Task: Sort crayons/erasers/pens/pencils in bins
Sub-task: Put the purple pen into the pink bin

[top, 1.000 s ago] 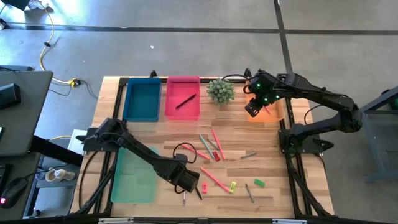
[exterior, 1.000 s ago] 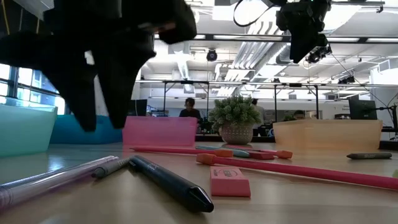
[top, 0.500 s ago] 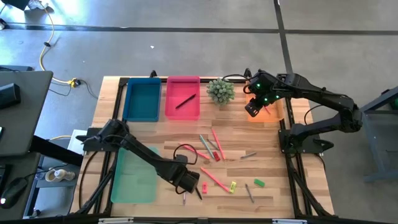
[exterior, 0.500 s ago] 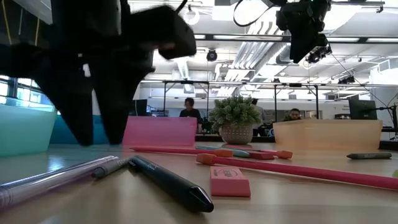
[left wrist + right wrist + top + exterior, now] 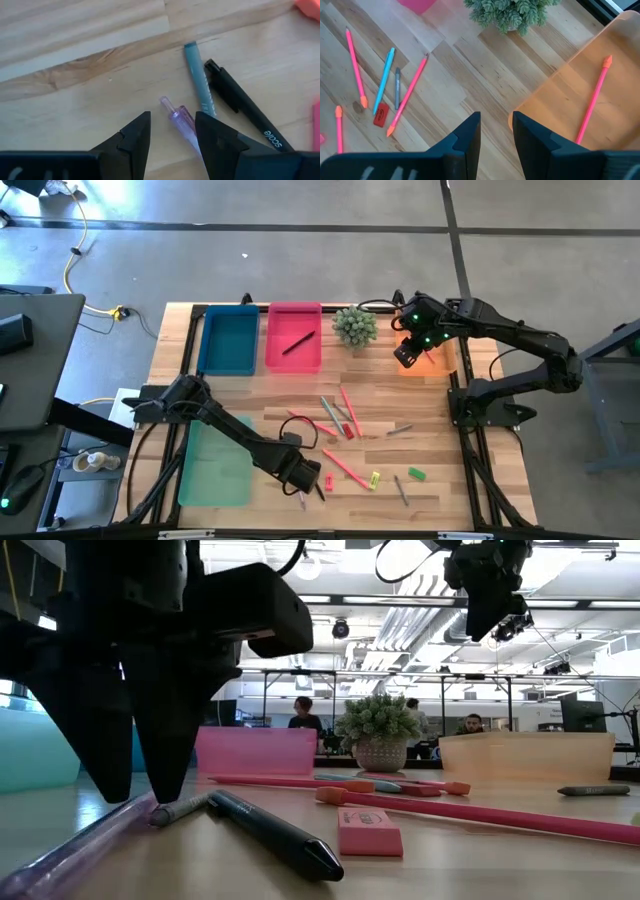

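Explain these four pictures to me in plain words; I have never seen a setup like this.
Two dark robot arms work at a wooden table. One picture looks straight down, one looks level across the tabletop, and two come from cameras on the arms' wrists. Bins stand along the edges: blue, pink, orange, pale green. Pens, pencils and erasers lie scattered in the middle. The left hand is open, down over a clear purple pen, not gripping it. The right hand hangs open above the orange bin, empty.
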You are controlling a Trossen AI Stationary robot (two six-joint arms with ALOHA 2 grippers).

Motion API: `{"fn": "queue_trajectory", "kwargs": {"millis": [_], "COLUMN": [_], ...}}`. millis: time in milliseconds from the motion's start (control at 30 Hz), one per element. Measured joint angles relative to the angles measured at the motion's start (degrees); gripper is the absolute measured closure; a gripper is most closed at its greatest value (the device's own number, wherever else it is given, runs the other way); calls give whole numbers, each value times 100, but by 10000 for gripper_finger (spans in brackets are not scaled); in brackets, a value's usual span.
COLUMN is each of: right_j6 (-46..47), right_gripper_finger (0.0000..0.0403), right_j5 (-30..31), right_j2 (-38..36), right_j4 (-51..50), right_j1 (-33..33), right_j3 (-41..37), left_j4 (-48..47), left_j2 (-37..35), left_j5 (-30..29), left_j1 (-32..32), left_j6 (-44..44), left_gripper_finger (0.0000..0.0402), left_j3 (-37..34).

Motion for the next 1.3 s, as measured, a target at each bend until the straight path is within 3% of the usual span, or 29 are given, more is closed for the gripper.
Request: {"fn": "queue_trajectory", "kwargs": {"millis": [267, 967, 1300], "right_j6": [-9, -20, -33], "right_gripper_finger": [298, 298, 298], "right_j5": [0, 0, 0], "right_j2": [2, 0, 2], "right_j4": [-2, -2, -4], "right_j1": [0, -1, -2], "right_j3": [0, 0, 0], "left_j4": [84, 180, 152], "left_j2": [0, -33, -24], "left_j5": [375, 492, 532], "left_j1": [-108, -157, -360], "left_j6": [-293, -505, -385], "left_gripper_finger": [259, 261, 316], "left_j3": [0, -275, -286]}}
